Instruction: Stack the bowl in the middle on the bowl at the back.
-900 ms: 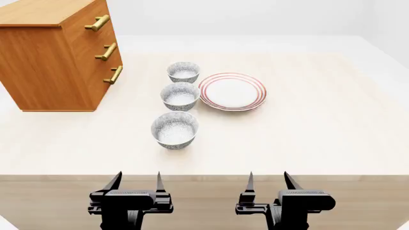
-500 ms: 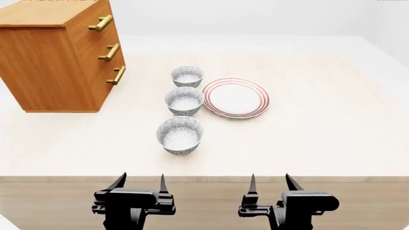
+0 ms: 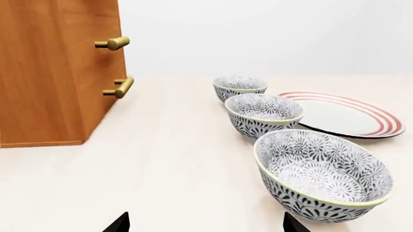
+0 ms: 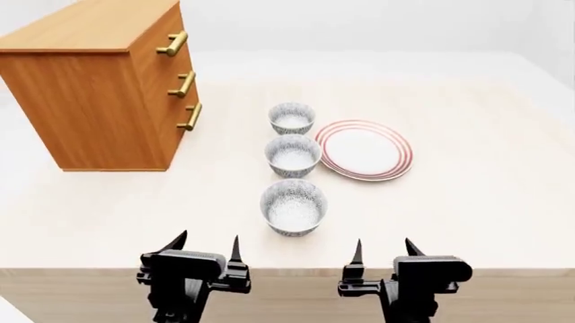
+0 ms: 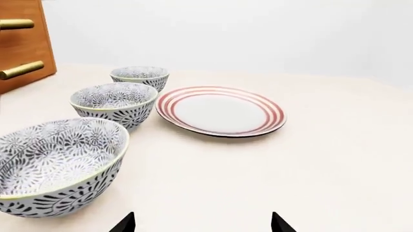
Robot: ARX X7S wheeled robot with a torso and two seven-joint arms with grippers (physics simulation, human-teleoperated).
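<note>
Three speckled bowls stand in a row running away from me on the pale table. The bowl in the middle [image 4: 293,155] [image 3: 263,114] [image 5: 113,103] sits upright between the bowl at the back [image 4: 292,118] [image 3: 239,88] [image 5: 139,77] and a nearer third bowl [image 4: 293,206] [image 3: 322,175] [image 5: 57,164]. My left gripper [image 4: 206,246] [image 3: 204,223] hovers open at the table's front edge, left of the nearest bowl. My right gripper [image 4: 384,247] [image 5: 203,223] is open too, right of that bowl. Neither holds anything.
A white plate with red rings [image 4: 363,149] [image 3: 348,115] [image 5: 220,110] lies just right of the middle and back bowls. A wooden chest of drawers with brass handles [image 4: 99,87] [image 3: 51,72] stands at the back left. The table's front edge [image 4: 287,271] lies under both grippers.
The head view has shifted: bowls, plate and drawers now sit further right and lower in the picture. Both grippers show slightly higher over the table edge, still open.
</note>
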